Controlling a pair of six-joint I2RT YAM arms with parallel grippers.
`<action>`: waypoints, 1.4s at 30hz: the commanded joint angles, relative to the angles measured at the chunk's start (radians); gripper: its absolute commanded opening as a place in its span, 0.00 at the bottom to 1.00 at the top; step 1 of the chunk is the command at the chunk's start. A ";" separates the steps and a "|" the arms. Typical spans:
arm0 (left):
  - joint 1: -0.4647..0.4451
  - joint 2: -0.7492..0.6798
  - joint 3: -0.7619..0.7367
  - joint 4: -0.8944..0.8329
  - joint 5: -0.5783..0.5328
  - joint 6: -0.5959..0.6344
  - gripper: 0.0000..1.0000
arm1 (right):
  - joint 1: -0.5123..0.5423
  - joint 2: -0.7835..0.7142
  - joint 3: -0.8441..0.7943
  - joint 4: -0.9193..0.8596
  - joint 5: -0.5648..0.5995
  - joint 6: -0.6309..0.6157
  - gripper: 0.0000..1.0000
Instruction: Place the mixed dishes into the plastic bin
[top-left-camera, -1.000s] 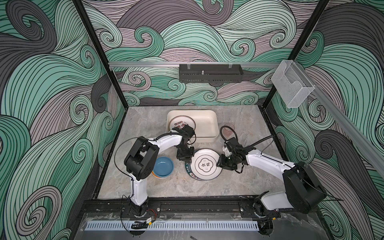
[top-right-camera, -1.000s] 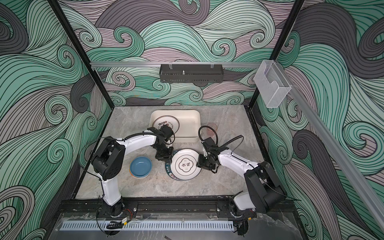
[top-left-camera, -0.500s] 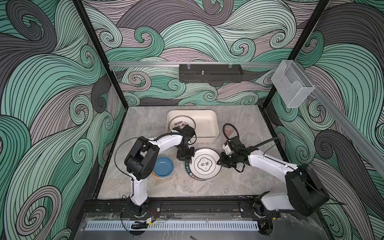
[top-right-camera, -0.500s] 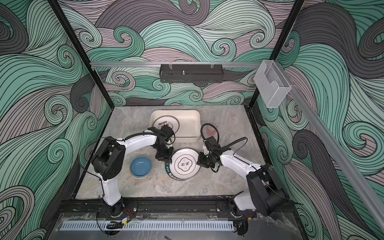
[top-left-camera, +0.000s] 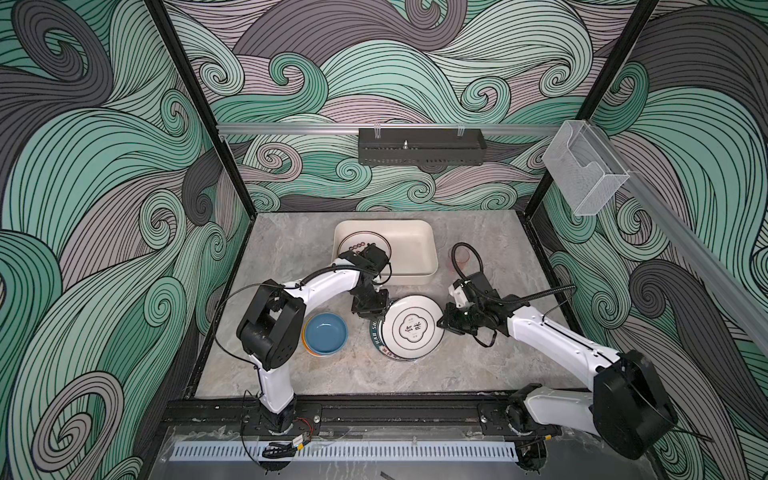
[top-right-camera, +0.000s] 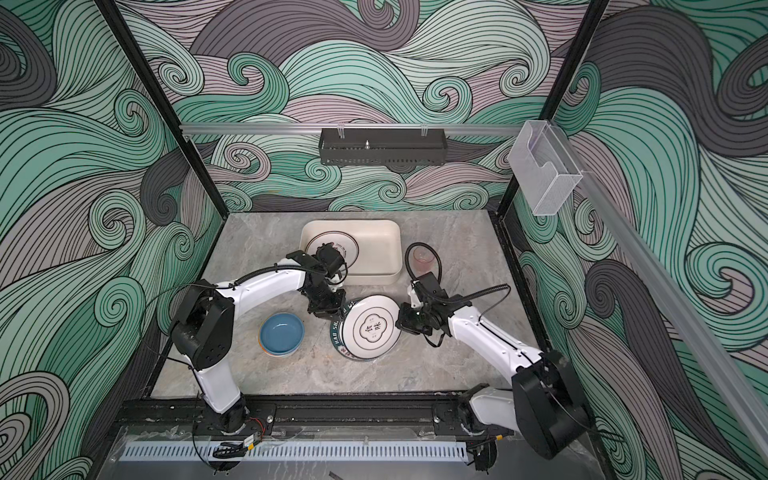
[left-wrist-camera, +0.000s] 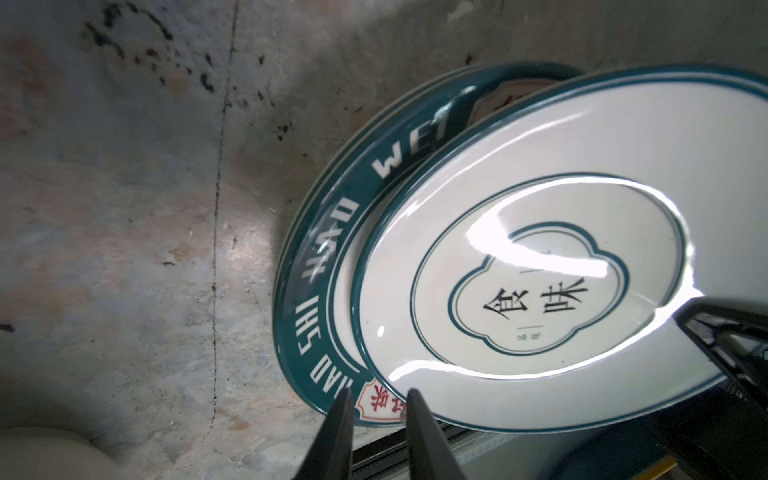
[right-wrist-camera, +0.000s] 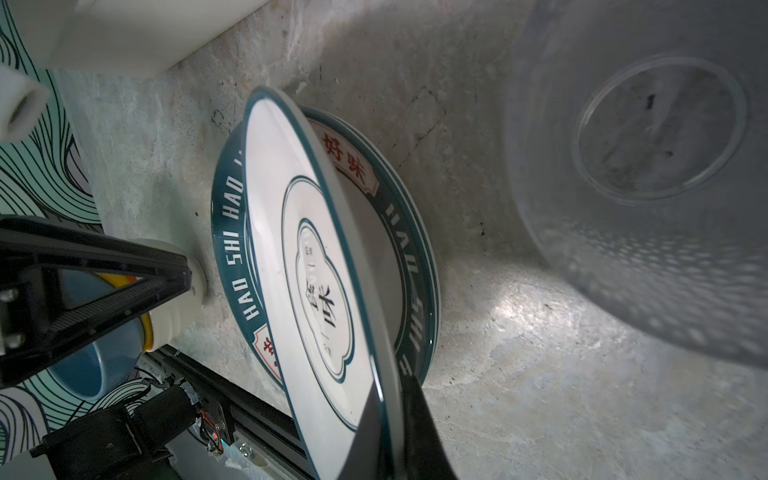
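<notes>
Marble table (top-left-camera: 478, 365), wave-print walls (top-left-camera: 104, 208). One bin (top-left-camera: 415, 277), one cup (top-left-camera: 460, 259). Right gripper (top-left-camera: 444, 326) pinches white plate (top-left-camera: 411, 328); left gripper (left-wrist-camera: 377, 401) barely parted, empty.

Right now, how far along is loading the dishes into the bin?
Done: one red-marked plate lies in the plastic bin. In hand: the right gripper is shut on the rim of the white plate with black characters, tilted above the green-rimmed plate. Remaining: that green-rimmed plate, the stacked bowls, and the translucent cup beside the bin.

bin (top-left-camera: 409, 249) right half free; cup (top-left-camera: 459, 262) crowds its right side, left arm (top-left-camera: 328, 286) its near-left corner.
</notes>
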 joint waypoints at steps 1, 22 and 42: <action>0.007 -0.062 0.029 -0.030 -0.020 -0.005 0.30 | 0.000 -0.039 0.026 -0.098 0.064 -0.019 0.00; 0.109 -0.292 -0.008 -0.029 0.008 -0.025 0.47 | 0.000 -0.102 0.207 -0.188 0.009 -0.028 0.00; 0.337 -0.453 -0.021 -0.049 0.084 -0.001 0.53 | 0.000 0.115 0.477 -0.143 -0.027 -0.036 0.00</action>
